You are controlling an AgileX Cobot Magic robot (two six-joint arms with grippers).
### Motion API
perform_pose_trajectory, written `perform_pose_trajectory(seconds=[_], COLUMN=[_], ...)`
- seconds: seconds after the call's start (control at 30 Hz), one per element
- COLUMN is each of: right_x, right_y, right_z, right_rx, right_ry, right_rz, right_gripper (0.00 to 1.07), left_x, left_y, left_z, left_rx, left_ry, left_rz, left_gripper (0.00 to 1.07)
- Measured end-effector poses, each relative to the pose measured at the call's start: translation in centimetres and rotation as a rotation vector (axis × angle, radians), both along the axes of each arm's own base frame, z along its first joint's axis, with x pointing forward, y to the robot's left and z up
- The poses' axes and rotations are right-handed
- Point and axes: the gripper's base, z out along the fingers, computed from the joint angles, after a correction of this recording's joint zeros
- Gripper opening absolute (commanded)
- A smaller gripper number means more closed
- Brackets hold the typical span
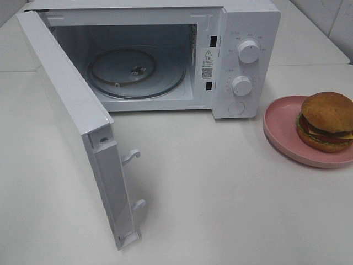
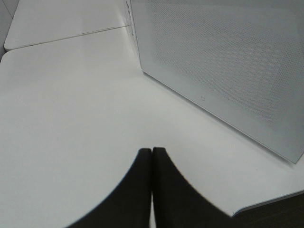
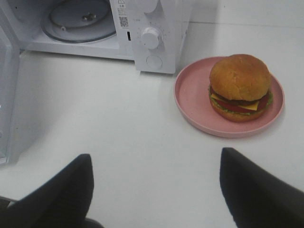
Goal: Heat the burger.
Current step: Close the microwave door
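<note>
The burger (image 1: pixel 326 121), with a golden-brown bun, lettuce, tomato and cheese, sits on a pink plate (image 1: pixel 281 128) at the right edge of the high view. It also shows in the right wrist view (image 3: pixel 240 87) on the plate (image 3: pixel 192 97). The white microwave (image 1: pixel 245 22) stands at the back with its door (image 1: pixel 71 110) swung wide open and its glass turntable (image 1: pixel 135 72) bare. My right gripper (image 3: pixel 154 183) is open, short of the plate and above the table. My left gripper (image 2: pixel 151 154) is shut and empty, outside the microwave door (image 2: pixel 223 61). Neither gripper shows in the high view.
The open door juts out towards the front left of the white table (image 1: pixel 220 193). Two knobs (image 1: pixel 248 51) and a round button (image 1: pixel 236 107) are on the microwave's control panel. A table seam (image 2: pixel 66 38) runs behind the left gripper.
</note>
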Motion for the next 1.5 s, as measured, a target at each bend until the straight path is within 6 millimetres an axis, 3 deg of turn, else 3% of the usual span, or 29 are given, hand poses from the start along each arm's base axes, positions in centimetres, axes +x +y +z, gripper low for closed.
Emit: perform_pose_trajectory(seconds=[0.27, 1.5], right_x=[-0.7, -0.6], right_y=[-0.6, -0.9], right_z=[-1.2, -1.2], right_rx=[-0.035, -0.019], right_ry=[0.027, 0.031], right_rz=[-0.040, -0.093], right_gripper=[0.68, 0.68], left_x=[0.0, 0.0], left_y=[0.0, 0.0], left_z=[0.0, 0.0], left_rx=[0.000, 0.002], left_ry=[0.000, 0.000], left_rz=[0.000, 0.001], left_gripper=[0.00, 0.00])
